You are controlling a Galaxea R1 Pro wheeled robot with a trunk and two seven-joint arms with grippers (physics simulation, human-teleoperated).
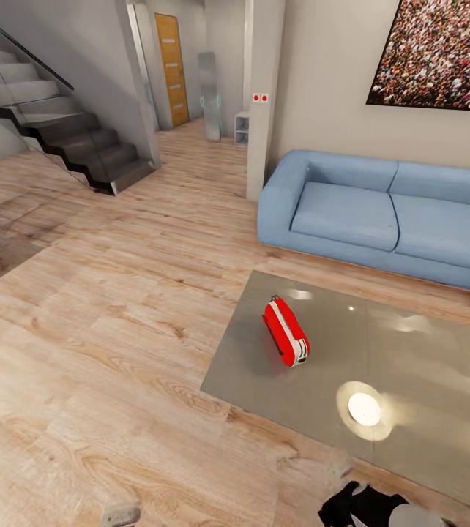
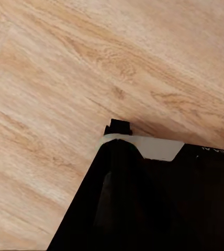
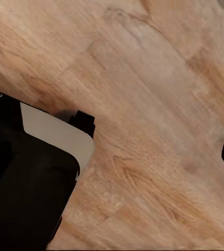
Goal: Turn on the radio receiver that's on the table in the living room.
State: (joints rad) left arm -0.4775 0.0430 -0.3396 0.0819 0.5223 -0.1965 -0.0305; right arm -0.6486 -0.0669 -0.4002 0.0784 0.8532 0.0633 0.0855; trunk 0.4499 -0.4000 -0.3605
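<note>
Radio receiver (image 1: 286,331) lies untouched near the table's (image 1: 425,344) left edge; reach and switch-on remain, gripper states unclear.

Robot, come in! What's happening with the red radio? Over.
Red radio lying on the grey table, untouched. Wrist cameras face wood floor; gripper states unclear. Nothing blocking the radio.

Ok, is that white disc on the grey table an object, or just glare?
Head view: likely glare, a round lamp reflection in the glossy grey coffee table top, with fainter highlights nearby; the bright-red rounded portable radio stays sharp and casts a soft shadow. Both wrist views: evenly lit, slightly soft light wood plank floor.
</note>
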